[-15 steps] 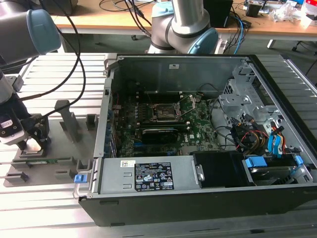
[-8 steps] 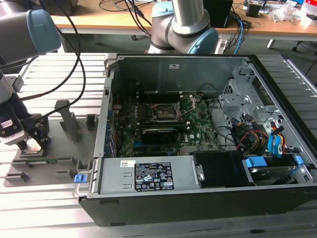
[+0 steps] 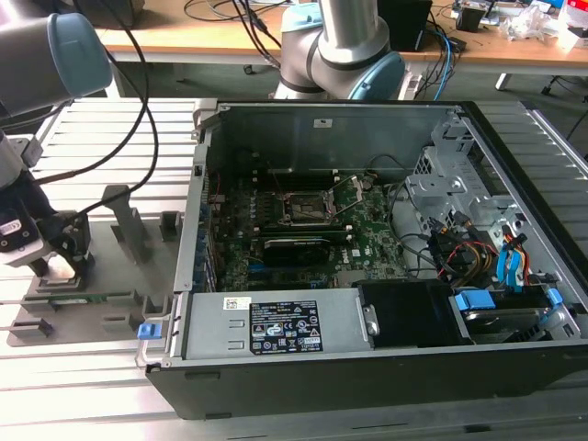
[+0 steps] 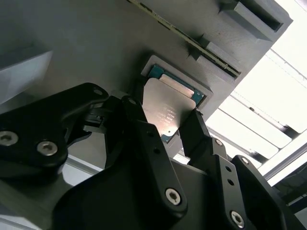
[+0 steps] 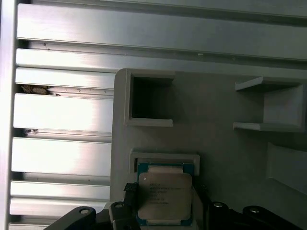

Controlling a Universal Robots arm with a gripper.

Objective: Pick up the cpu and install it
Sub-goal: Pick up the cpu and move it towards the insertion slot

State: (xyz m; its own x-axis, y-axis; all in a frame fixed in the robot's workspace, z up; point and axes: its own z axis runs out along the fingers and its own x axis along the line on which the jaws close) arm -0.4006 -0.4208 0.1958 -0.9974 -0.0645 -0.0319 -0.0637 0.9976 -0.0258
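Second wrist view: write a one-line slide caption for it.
The claw sits low over the cpu, which lies in a recess of the grey holder.

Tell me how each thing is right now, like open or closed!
cpu, lying flat in a pocket of the grey holder.
gripper, straddling the cpu.
computer case, open, side panel off, motherboard showing.
socket, no silver chip inside.
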